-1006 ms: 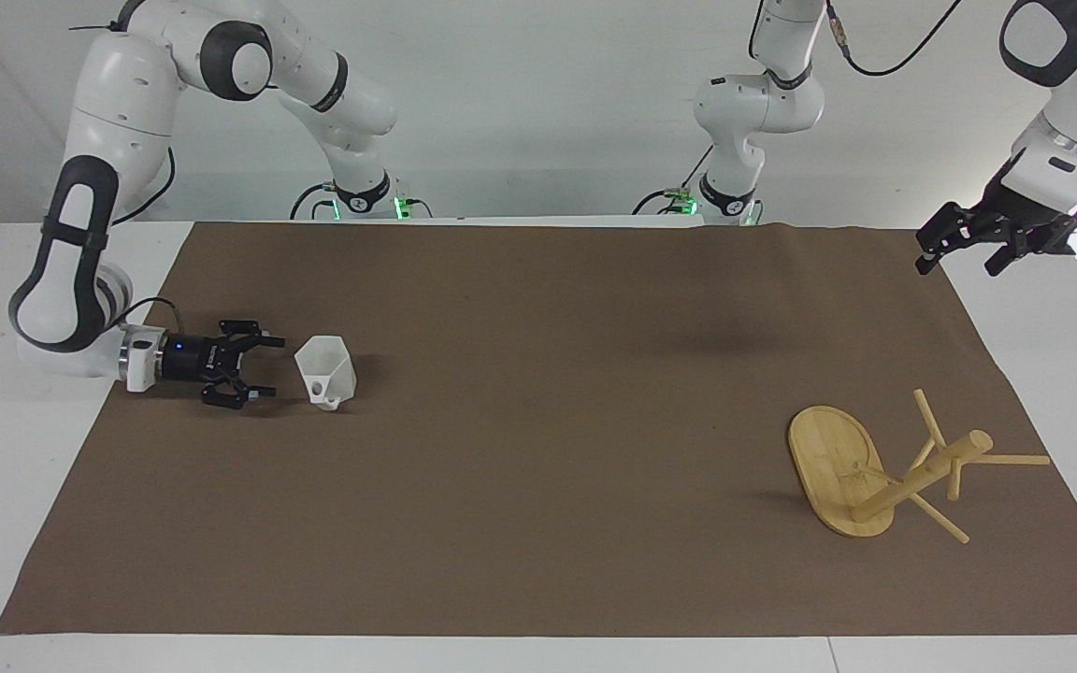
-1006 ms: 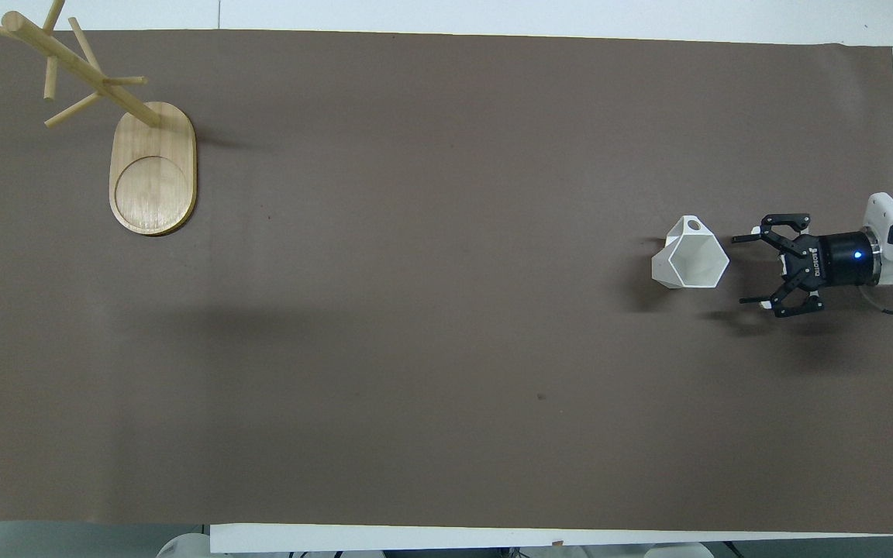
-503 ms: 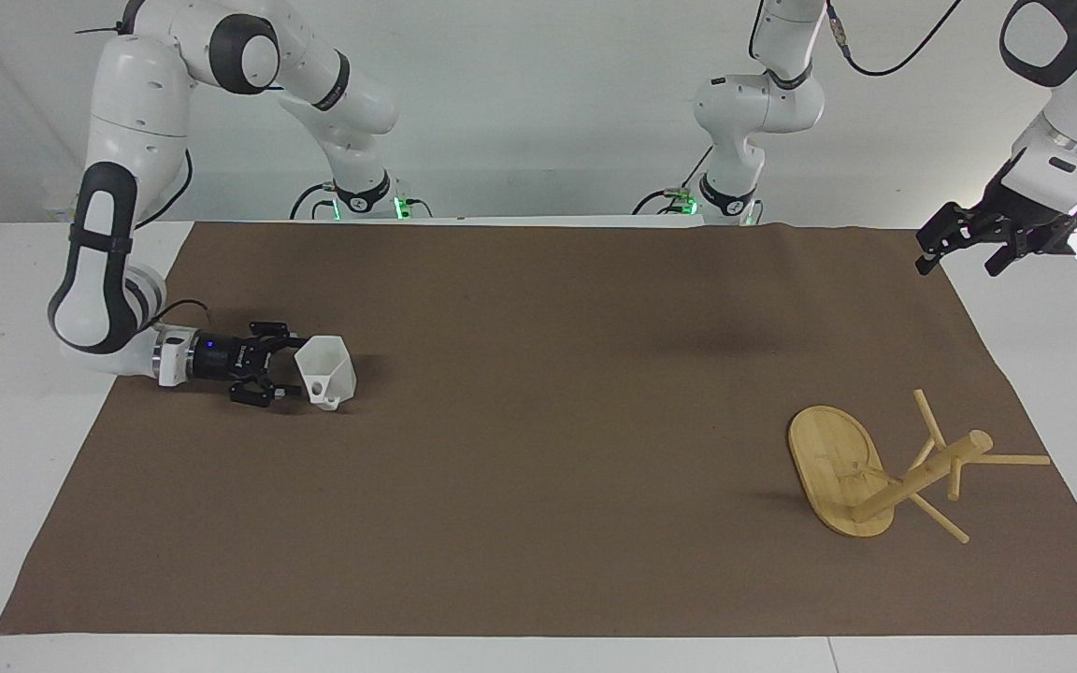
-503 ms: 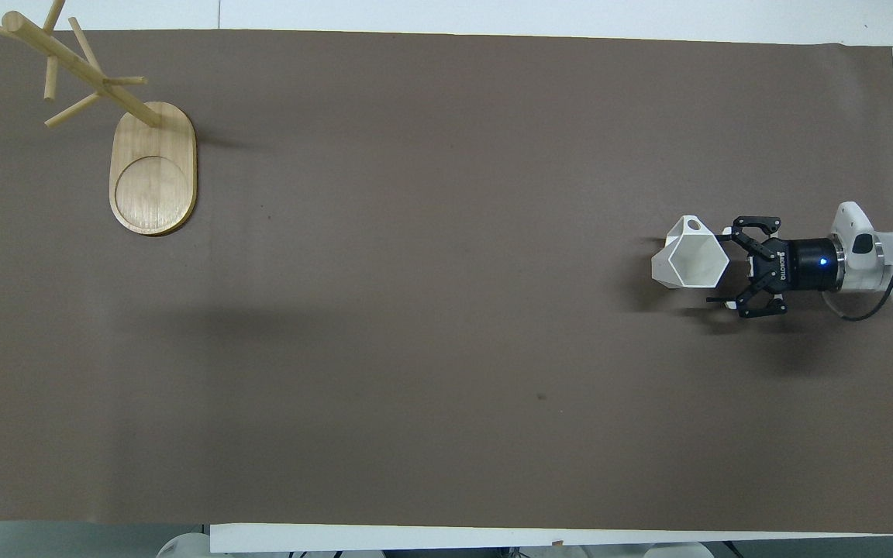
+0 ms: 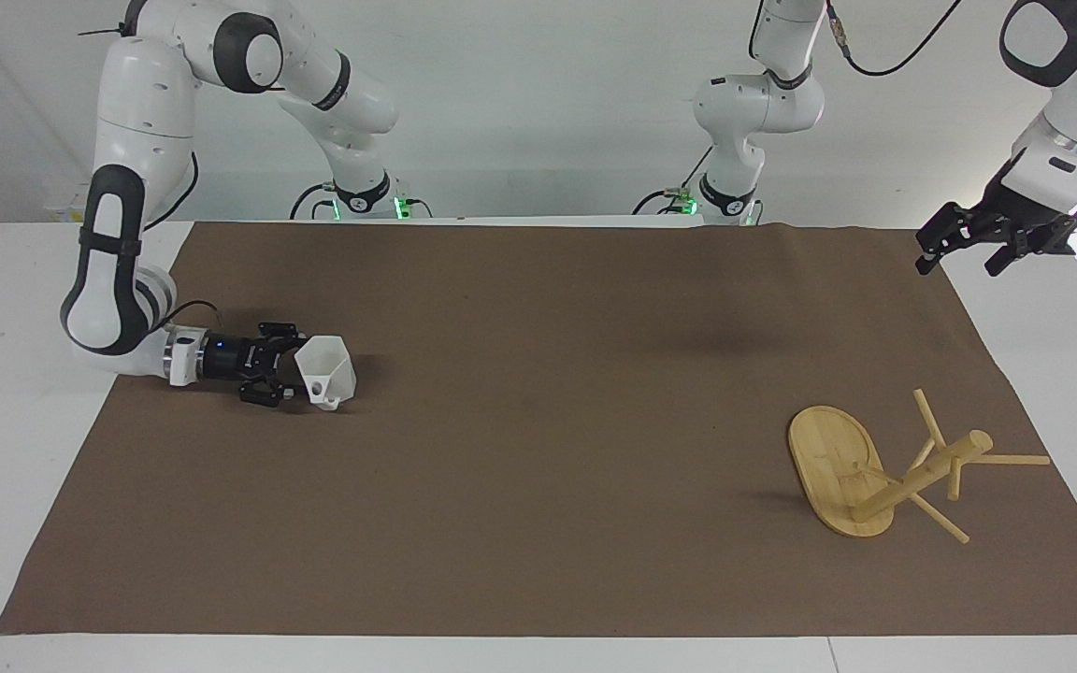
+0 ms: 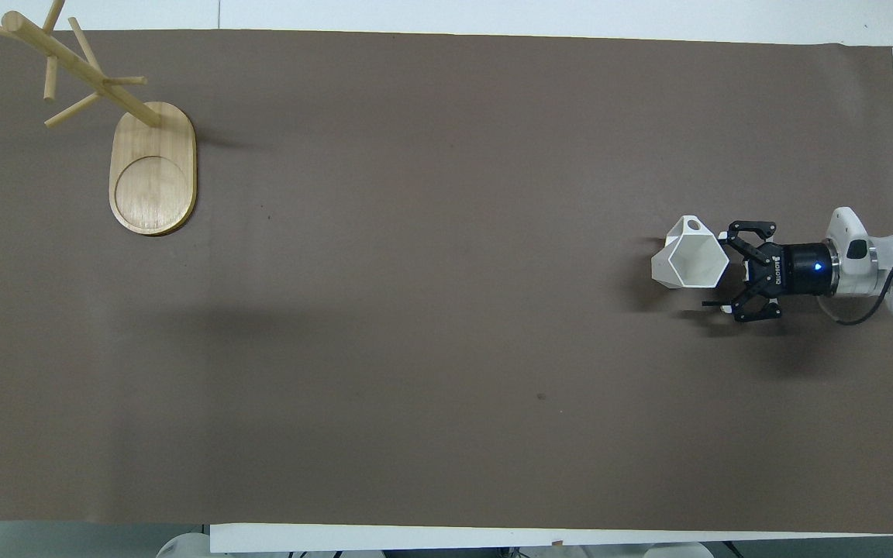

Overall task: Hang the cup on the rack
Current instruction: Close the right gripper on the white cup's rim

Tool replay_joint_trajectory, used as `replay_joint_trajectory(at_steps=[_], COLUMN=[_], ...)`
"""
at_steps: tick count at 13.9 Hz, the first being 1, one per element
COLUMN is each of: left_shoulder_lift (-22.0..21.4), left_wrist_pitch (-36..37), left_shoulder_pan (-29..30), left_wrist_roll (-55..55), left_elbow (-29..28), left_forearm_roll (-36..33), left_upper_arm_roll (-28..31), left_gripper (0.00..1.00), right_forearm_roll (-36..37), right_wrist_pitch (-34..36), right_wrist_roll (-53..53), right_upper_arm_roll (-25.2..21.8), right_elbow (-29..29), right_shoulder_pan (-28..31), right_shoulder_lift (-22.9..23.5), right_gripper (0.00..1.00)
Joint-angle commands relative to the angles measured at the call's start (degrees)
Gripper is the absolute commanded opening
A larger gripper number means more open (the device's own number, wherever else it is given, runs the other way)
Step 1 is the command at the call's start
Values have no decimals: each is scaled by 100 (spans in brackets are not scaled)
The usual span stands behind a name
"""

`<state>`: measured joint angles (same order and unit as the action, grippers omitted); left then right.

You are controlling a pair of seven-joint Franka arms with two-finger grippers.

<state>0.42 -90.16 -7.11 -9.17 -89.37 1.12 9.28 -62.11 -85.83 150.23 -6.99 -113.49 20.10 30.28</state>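
At the right arm's end of the tabletop [image 5: 538,579], the right tool [image 5: 288,374] lies level, spread wide, with the cup [image 5: 326,370] upright just ahead. The rack [image 5: 884,467] stands well apart; the left tool [image 5: 964,250] waits wide.

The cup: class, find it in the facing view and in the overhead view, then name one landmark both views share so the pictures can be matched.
Facing view: the cup stands at that picture's left, on the brown mat, at the right gripper.
Overhead view: the cup is at that picture's right, mid-height.
Shared landmark: the rack, at the left arm's end of the table.
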Motion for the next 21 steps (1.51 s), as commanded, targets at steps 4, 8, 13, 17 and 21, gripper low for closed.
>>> replay_joint_trajectory(at_steps=[4, 8, 13, 17, 21], left_shoulder_lift=[-129, -138, -129, -138, -138], left_wrist_pitch=[-89, -89, -89, -89, -54], left_shoulder_pan=[-1, -1, -1, -1, -1], left_wrist_roll=[64, 73, 73, 73, 73], left_elbow=[-168, -168, -177, -177, -177], left_forearm_roll=[-103, -103, -103, -103, -103], left_upper_arm_roll=[-23, -23, -23, -23, -23], left_gripper=[100, 100, 100, 100, 100], right_forearm_roll=[-302, -355, -443, -583, -583], right_wrist_pitch=[-197, -223, -258, -364, -355], right_wrist_roll=[120, 243, 278, 270, 278], right_upper_arm_roll=[75, 75, 75, 75, 75], right_elbow=[-288, -367, -376, -428, -481], right_shoulder_pan=[-136, -234, -331, -436, -428], right_shoulder_lift=[-189, -198, -207, -207, -216], right_gripper=[99, 99, 99, 99, 99])
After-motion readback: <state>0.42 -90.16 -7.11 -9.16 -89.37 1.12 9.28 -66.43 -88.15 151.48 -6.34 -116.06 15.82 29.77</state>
